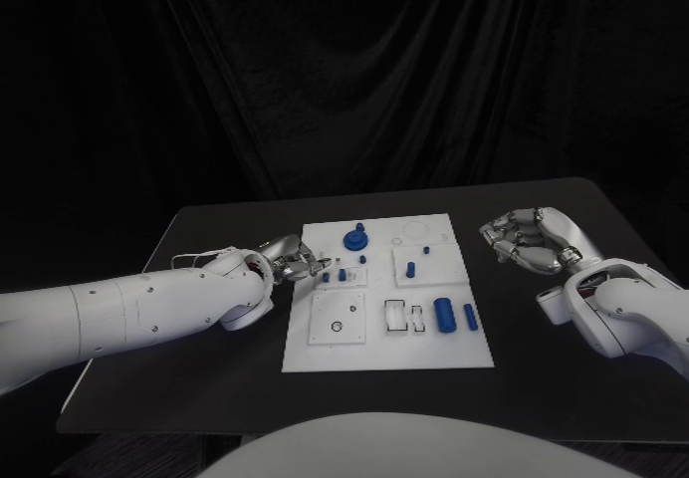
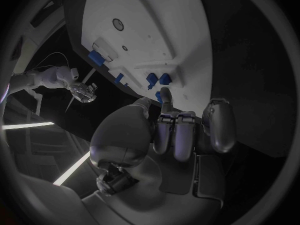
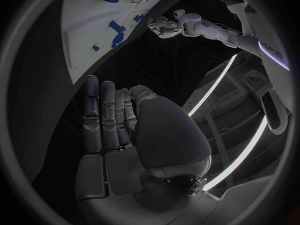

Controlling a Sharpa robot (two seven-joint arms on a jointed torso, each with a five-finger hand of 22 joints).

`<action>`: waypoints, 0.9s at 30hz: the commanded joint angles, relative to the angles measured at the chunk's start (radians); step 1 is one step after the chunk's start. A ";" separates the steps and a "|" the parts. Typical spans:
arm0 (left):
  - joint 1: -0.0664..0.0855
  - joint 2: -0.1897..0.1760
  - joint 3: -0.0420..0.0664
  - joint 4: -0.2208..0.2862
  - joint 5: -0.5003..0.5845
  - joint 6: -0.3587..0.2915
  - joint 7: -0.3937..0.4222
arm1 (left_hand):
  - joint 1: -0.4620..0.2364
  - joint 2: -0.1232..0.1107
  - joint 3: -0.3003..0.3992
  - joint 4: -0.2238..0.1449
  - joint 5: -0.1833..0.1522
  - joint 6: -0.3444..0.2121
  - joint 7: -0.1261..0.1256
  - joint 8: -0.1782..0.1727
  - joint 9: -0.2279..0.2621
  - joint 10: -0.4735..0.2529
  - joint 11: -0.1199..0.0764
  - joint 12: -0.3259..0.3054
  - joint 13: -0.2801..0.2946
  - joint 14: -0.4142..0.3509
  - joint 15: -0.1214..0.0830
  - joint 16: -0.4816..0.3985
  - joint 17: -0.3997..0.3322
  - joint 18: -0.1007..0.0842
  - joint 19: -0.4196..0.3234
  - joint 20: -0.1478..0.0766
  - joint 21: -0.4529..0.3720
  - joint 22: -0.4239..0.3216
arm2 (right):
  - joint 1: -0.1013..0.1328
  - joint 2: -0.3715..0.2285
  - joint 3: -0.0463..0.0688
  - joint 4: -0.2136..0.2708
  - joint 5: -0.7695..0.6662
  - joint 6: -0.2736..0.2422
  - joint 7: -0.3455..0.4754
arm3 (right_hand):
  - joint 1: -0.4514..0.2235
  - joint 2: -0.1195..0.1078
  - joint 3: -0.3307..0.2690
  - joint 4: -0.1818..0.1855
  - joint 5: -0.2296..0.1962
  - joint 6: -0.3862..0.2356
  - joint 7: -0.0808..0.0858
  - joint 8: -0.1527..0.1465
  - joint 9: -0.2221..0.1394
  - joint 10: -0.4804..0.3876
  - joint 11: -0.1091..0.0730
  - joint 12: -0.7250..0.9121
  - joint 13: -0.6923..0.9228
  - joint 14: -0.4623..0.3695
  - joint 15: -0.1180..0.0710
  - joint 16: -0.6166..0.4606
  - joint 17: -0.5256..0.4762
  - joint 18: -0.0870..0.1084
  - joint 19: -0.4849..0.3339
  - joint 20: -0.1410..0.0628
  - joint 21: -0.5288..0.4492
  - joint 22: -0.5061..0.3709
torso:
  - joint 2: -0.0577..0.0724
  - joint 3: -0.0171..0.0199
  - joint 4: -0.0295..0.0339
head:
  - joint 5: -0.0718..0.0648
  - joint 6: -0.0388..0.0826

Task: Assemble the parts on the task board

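1. Head view: the task board (image 1: pixel 385 344) lies mid-table, with the blue parts (image 1: pixel 445 315) spread over it from about 9 o'clock to 4 o'clock.
2. Left hand (image 1: pixel 292 260) sits at the board's 9 o'clock edge, fingers curled near small blue pieces (image 2: pixel 157 78); I cannot tell whether it grips anything.
3. Right hand (image 1: pixel 527 239) hovers off the board at 2 o'clock, fingers loosely apart, holding nothing.

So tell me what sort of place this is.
Likely a robotics lab test bench: a black table hung round with dark curtain, a white task board of blue parts, and a robot hand beside it.
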 commanded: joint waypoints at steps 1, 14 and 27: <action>0.009 -0.004 0.001 0.020 -0.028 0.057 -0.060 | 0.040 -0.008 0.004 -0.005 0.021 -0.016 0.002 -0.001 -0.001 0.102 -0.006 0.000 0.263 0.106 -0.007 0.003 0.263 0.010 -0.001 -0.002 -0.004 0.180 | -0.003 0.002 0.001 -0.001 -0.005 0.005 -0.014 | 0.009 -0.001 0.006 -0.002 0.004 -0.006 0.000 0.005 -0.001 -0.007 -0.002 -0.003 -0.001 0.003 0.000 0.006 -0.001 0.008 0.006 0.001 0.003 0.016 | 0.001 0.0007 -0.0003 | 0.001 0.000; 0.018 0.005 0.001 0.030 -0.030 0.135 -0.142 | 0.078 -0.013 0.017 -0.007 0.035 -0.024 0.003 -0.004 -0.004 0.102 -0.005 0.000 0.263 0.106 -0.007 0.003 0.263 0.011 -0.004 -0.002 -0.008 0.179 | -0.003 0.003 0.001 -0.002 -0.005 0.004 -0.014 | 0.009 -0.001 0.006 -0.002 0.004 -0.006 0.000 0.005 -0.001 -0.007 -0.002 -0.003 -0.001 0.003 0.000 0.006 -0.001 0.008 0.006 0.001 0.003 0.016 | 0.001 0.0001 -0.0002 | -0.002 0.000; 0.018 0.034 0.000 0.002 -0.030 0.140 -0.140 | 0.074 -0.012 0.017 0.000 -0.023 -0.030 0.009 -0.008 -0.009 0.102 -0.001 0.000 0.263 0.106 -0.004 0.003 0.263 0.012 -0.007 0.000 -0.014 0.177 | -0.003 0.000 0.001 0.003 -0.005 0.004 -0.014 | 0.009 -0.001 0.006 -0.002 0.004 -0.006 0.000 0.005 -0.001 -0.007 -0.002 -0.003 -0.001 0.003 0.000 0.006 -0.001 0.008 0.006 0.001 0.003 0.016 | 0.001 -0.0001 -0.0001 | -0.008 0.000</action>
